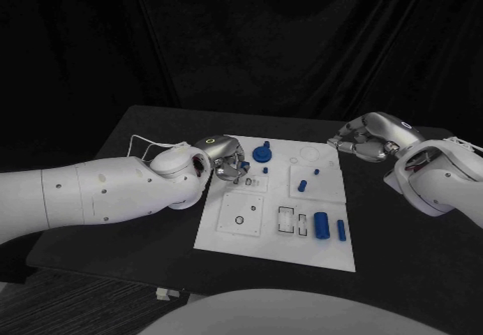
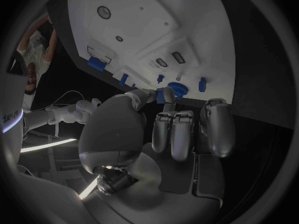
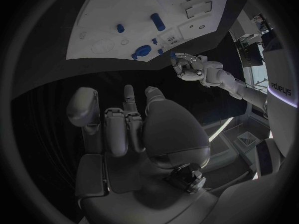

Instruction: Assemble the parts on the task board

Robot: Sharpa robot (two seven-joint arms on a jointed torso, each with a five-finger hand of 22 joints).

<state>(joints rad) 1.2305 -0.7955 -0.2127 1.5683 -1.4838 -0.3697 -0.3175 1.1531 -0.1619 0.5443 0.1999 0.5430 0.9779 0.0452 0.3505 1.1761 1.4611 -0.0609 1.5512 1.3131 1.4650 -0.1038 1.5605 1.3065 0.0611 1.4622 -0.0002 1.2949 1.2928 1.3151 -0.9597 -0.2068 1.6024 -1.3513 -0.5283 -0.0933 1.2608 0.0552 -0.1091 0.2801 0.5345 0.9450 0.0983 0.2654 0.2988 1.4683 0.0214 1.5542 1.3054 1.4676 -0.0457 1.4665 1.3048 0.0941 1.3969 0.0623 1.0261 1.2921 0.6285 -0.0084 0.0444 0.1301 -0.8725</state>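
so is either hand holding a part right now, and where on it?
Left hand pinches a small blue part at its fingertips; exact hold unclear. Right hand holds nothing.

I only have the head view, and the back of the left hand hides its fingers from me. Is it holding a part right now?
Observer: Yes. The left wrist view shows the left hand pinching a small blue part between thumb and a finger.
Operator: Where is that part relative to the round blue piece?
Observer: Right beside the round blue piece, over the task board. I cannot tell whether they touch.
Operator: Is there anything in the other hand?
Observer: No. The right wrist view shows the right hand holding nothing, over the black table short of the board.
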